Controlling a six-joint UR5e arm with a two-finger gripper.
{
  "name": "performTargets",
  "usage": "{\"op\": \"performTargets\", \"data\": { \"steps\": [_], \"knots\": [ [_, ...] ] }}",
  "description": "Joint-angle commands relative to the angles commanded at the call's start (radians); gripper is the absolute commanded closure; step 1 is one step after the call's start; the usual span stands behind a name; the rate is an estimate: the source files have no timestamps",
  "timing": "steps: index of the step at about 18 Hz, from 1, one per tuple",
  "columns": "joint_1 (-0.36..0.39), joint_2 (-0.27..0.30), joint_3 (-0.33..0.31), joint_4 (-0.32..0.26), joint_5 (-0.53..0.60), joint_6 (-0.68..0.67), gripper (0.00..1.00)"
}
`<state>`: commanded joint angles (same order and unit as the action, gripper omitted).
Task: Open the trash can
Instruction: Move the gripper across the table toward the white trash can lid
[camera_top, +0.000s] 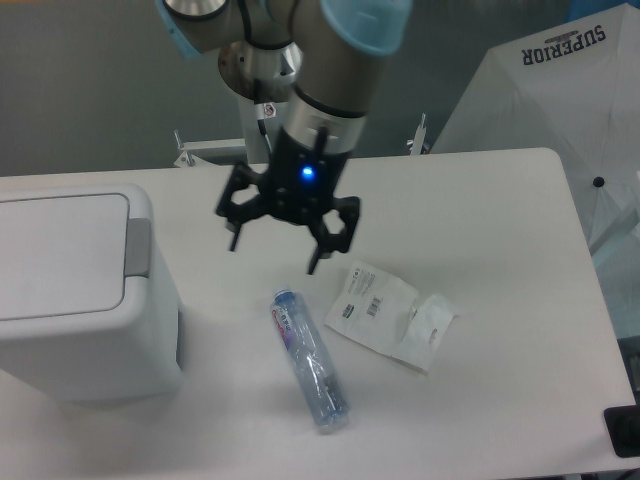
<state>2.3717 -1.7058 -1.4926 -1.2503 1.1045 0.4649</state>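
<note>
tool released; above table | trash can lid shut | sheet reads "SUPERIOR"

"SUPERIOR" is printed on the white cover.

White trash can (grey tab); black tool, blue light; clear bottle; white table.

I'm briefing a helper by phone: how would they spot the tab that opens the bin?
Find the trash can, the big white box at the table's left edge. On the right side of its flat lid sits the push tab, a small upright strip. It is the only grey part on the white bin.
</note>
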Motion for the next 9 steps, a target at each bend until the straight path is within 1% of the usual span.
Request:
{"op": "performTargets", "data": {
  "steps": [4,9],
  "knots": [
    [-0.043,0.0,0.005,0.006,0.0,-0.051,0.0],
    [-0.057,-0.003,0.003,0.006,0.002,-0.081,0.0]
  ]
}}
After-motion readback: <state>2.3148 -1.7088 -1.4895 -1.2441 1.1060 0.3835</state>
